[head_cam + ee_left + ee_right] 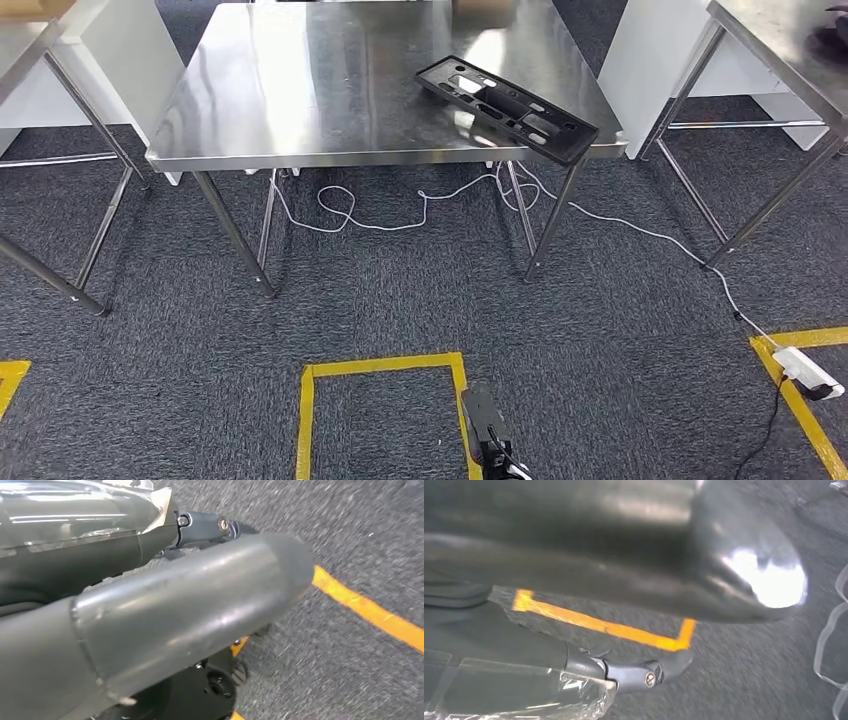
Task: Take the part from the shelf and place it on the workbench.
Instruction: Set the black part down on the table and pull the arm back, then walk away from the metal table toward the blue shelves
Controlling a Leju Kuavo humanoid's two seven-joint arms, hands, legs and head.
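The part [507,107], a flat black plastic panel with several rectangular cut-outs, lies on the steel workbench [300,90] near the bench's front right corner, one end jutting a little past the edge. Nothing else rests on that bench top. No bin, tray or box with contents can be made out; a cardboard-coloured shape at the far edge of the bench is cropped too much to identify.

Both hands hang low by the robot's body, well apart from the part, which sits far ahead of them and up on the bench. The left hand [165,615] appears in its wrist view as a thick grey thumb with dark fingers [210,527] behind it, over grey carpet [360,540] and a strip of yellow tape [370,612]. It holds nothing; whether its fingers are spread or curled cannot be told. The right hand [624,570] appears likewise, thumb large and blurred, a dark finger [639,672] below it, above a corner of yellow floor tape [614,627]. It also holds nothing, and how its fingers lie cannot be told.

On the floor between the hands and the bench lie a white cable [400,215] and a yellow taped rectangle [380,368]. A white power strip [808,372] sits off to the right.
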